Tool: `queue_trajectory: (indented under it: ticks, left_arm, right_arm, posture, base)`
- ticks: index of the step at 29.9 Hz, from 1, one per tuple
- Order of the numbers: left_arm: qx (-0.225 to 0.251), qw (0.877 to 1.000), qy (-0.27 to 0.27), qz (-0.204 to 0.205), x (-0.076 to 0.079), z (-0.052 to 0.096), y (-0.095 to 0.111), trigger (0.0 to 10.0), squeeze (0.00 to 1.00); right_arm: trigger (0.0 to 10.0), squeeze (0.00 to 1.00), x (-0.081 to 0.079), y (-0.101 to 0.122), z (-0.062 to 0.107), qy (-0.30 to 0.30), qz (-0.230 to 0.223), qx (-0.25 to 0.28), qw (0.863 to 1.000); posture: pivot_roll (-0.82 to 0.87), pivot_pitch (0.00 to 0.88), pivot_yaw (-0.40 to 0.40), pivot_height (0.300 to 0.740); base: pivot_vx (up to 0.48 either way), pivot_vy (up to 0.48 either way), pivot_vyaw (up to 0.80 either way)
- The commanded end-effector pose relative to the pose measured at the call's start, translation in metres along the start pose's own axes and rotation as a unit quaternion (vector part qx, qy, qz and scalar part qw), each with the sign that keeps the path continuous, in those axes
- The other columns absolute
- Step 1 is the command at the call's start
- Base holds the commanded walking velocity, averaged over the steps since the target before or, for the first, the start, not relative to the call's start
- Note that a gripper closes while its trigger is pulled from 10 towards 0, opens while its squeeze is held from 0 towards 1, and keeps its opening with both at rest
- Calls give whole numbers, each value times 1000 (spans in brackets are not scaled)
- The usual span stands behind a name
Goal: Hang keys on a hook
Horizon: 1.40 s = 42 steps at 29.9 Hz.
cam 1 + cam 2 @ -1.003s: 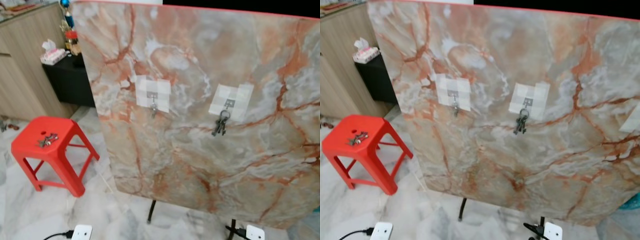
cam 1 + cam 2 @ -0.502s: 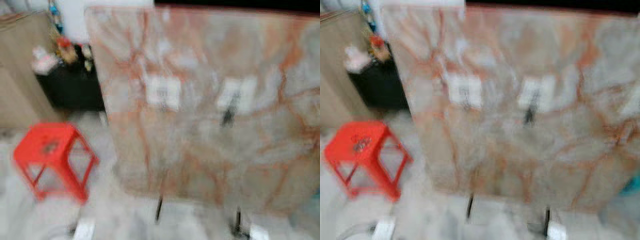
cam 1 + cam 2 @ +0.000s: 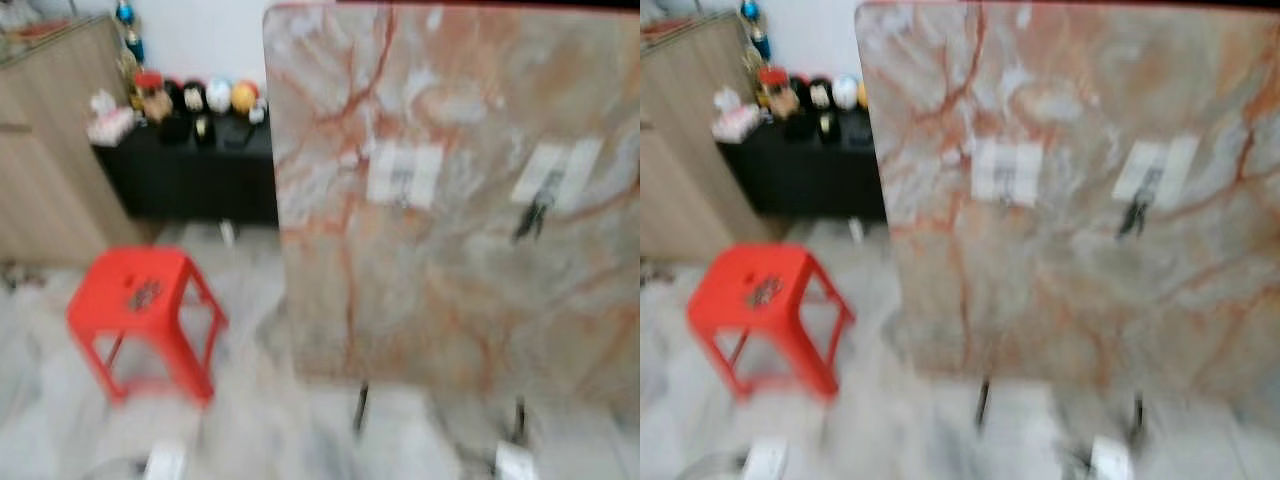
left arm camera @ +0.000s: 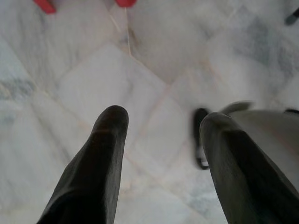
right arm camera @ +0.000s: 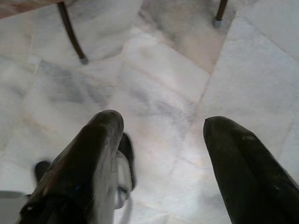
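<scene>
A bunch of keys (image 3: 144, 293) lies on top of a red plastic stool (image 3: 120, 320) at the lower left. An upright marble-patterned board (image 3: 460, 190) carries white tape patches with hooks. The left hook patch (image 3: 403, 176) holds a small key bunch, faint in the blur; a dark key bunch (image 3: 531, 213) hangs from the right patch. My left gripper (image 4: 161, 123) hangs open over the marble floor, nothing between its fingers. My right gripper (image 5: 161, 123) is open too, above floor tiles near the board's legs (image 5: 70, 32).
A wooden cabinet (image 3: 45, 150) stands at far left. Beside it a black low unit (image 3: 190, 165) holds small ornaments and a tissue box. White parts of my own body show over the marble floor in front. The board's thin legs (image 3: 362, 408) stand on the floor.
The whole picture has shifted right and stays blurred: the camera has turned left, bringing the stool and black unit nearer the middle. Keys, stool and board have not moved.
</scene>
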State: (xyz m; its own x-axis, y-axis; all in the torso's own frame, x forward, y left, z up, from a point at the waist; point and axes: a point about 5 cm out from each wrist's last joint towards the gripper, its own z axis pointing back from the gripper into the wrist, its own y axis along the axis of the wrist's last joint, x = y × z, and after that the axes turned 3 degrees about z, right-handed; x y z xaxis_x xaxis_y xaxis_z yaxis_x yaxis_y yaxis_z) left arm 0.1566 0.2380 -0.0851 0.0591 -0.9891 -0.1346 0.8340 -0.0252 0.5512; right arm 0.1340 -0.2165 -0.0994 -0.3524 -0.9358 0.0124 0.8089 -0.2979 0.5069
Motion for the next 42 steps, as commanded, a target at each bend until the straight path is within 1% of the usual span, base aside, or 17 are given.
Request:
queue_trajectory:
  ticks: [1, 16, 22, 42]
  left_arm:
    - [-5, 1000, 10, 1, -7, 1, -2, 10000, 0]
    - [-6, 1000, 10, 4, -4, 1, -4, 10000, 0]
    - [-6, 1000, 10, 5, -4, 1, -5, 10000, 0]
    - [-5, 1000, 12, 6, -4, 1, -3, 10000, 0]
  right_arm:
    - [10000, 0, -8, 5, -1, 10, 4, 8, 1000]
    - [10000, 0, -7, 4, -1, 10, 8, 8, 1000]
    - [10000, 0, -7, 3, -1, 14, 16, 5, 1000]
    - [10000, 0, -8, 5, -1, 19, 14, 13, 1000]
  posture:
    - [33, 0, -49, 740]
    - [44, 0, -66, 740]
    - [46, 0, -68, 740]
    - [48, 0, -71, 740]
  base:
    - [0, 442, 0]
    - [0, 444, 0]
    - [0, 444, 0]
    - [0, 443, 0]
